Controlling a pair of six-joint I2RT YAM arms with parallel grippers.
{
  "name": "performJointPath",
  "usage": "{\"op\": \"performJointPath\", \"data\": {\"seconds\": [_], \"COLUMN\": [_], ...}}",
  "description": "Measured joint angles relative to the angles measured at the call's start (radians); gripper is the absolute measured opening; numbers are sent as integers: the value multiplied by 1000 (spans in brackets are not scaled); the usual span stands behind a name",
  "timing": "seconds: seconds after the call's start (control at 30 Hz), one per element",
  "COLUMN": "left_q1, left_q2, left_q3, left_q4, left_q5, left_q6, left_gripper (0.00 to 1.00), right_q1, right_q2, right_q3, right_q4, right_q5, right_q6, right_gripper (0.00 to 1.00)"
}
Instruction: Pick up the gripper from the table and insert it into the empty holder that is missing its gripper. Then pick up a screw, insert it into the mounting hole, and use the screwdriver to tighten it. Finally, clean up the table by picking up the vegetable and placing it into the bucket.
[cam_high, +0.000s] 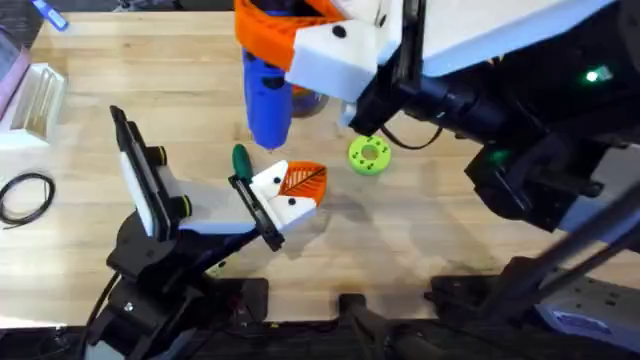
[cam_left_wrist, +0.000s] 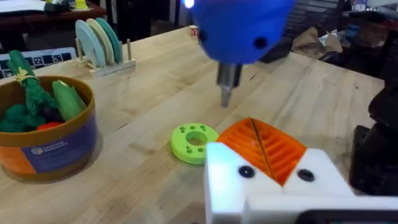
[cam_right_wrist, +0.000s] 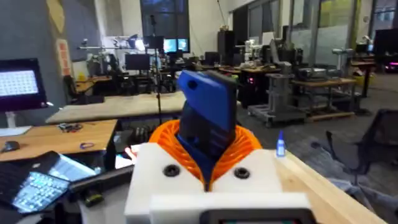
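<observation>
Tightening is the step we judge to be in hand. At the left, the bucket (cam_left_wrist: 62, 146) stands on the tabletop (cam_high: 180, 90), already stocked with green toys, while the vegetable (cam_high: 240, 158), small and dark green, lies loose just beside the left hand (cam_high: 295, 190). That hand's orange pads are pressed together, with nothing visible between them. Above it the right hand (cam_right_wrist: 208, 155) is clamped on the screwdriver (cam_high: 266, 95), a stubby bright-blue handle whose short metal tip hangs clear of the wood. Rightward, we think the tip must next come down squarely into the mounting hole (cam_left_wrist: 305, 175) on the lime-green ring.
</observation>
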Motion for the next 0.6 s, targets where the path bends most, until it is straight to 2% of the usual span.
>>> {"op": "performJointPath", "data": {"seconds": [0.13,0.27,0.43,0.6], "left_q1": [0,0,0,0], "left_q2": [0,0,0,0], "left_q3": [0,0,0,0], "left_q4": [0,0,0,0], "left_q5": [0,0,0,0], "left_q6": [0,0,0,0], "left_gripper": [4,4,4,4], "right_q1": [-54,-170,-321,-422], "right_q2": [-2,-6,-6,27], "right_q3": [5,7,7,7], "right_q4": [-118,-399,-694,-797], "right_q5": [0,39,210,402], "right_q6": [-70,-263,-613,-958], "right_gripper": [22,22,22,22]}}
